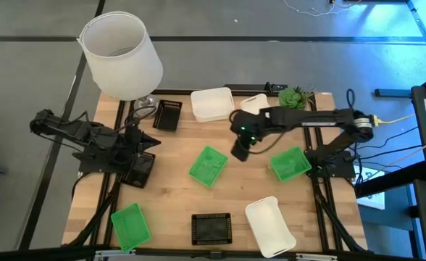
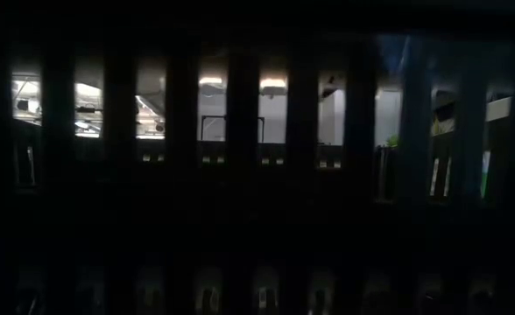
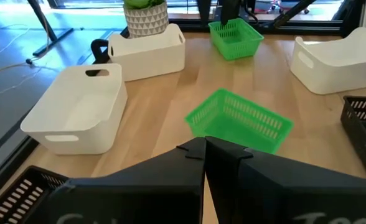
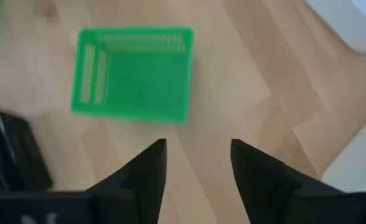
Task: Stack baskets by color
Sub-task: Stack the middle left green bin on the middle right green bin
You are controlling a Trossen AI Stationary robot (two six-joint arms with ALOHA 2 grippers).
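Three green baskets lie on the wooden table: one in the middle point(image 1: 208, 165), one at the right point(image 1: 289, 164), one at the near left point(image 1: 130, 225). White baskets stand at the far edge point(image 1: 211, 104) and the near right point(image 1: 271, 226). Black mesh baskets sit at the far left point(image 1: 167, 114) and the near edge point(image 1: 211, 228). My right gripper point(image 4: 198, 155) hangs open above the bare wood, just short of the middle green basket point(image 4: 133, 71). My left gripper point(image 3: 205, 146) is shut at the table's left, pointing toward that same basket point(image 3: 239, 121).
A large white lampshade point(image 1: 122, 54) overhangs the far left corner. A small potted plant point(image 1: 294, 96) stands at the far edge beside another white basket point(image 1: 255, 103). A further dark mesh basket point(image 1: 139, 170) lies under my left arm. The low view is dark, blocked by black mesh.
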